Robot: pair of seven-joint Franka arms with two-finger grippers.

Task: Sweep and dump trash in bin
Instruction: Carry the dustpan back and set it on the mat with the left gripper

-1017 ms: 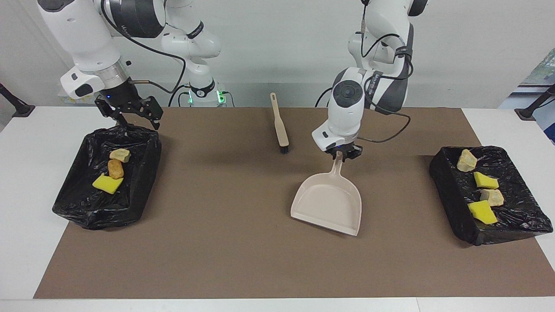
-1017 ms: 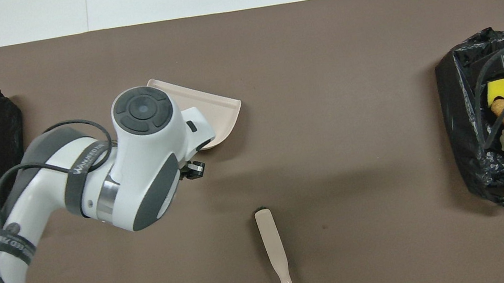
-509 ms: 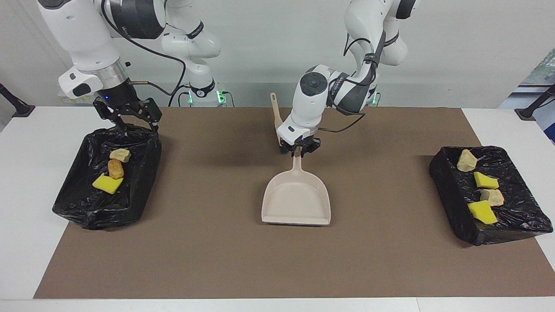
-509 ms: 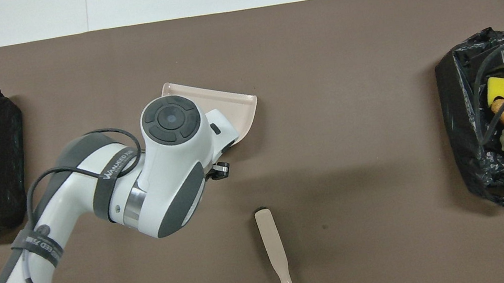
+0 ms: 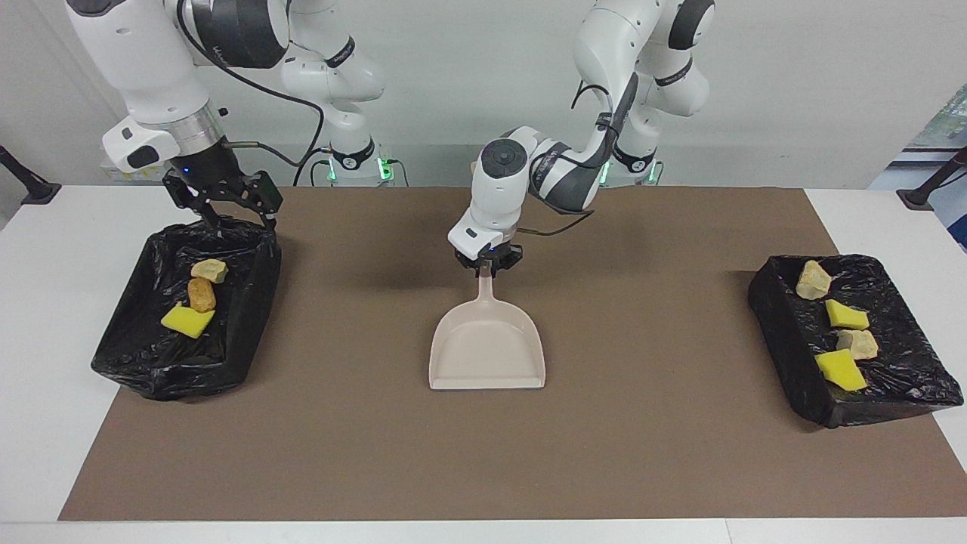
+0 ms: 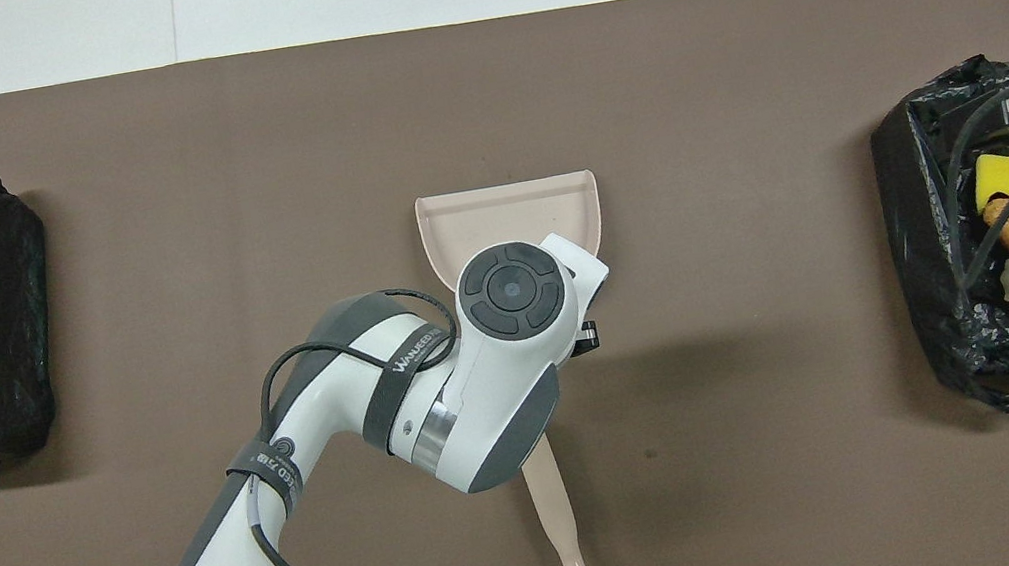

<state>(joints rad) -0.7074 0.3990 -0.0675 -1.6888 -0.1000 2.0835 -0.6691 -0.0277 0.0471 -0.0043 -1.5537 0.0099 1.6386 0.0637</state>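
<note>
**Empty dustpan at mid-mat, brush hidden close under the arm**

Start at the right arm's end of the table: your right gripper (image 5: 227, 208) hangs with its fingers spread wide and empty over the rim of the black-lined bin (image 5: 136, 355). Three pieces of trash (image 5: 200, 295) lie inside it. If that arm drops, I think its fingers could snag the liner and drag the bin.

At mid-mat, your left gripper (image 5: 487, 264) is clamped on the handle of the beige dustpan (image 5: 487, 351), whose empty pan sits flat on the brown mat (image 5: 340, 453). The hand brush (image 6: 555, 508) lies just nearer the robots, partly under that arm; a careless retreat could knock it.

At the left arm's end, the second bin (image 5: 801, 378) holds four more scraps (image 5: 838, 329). No trash shows on the mat.
</note>
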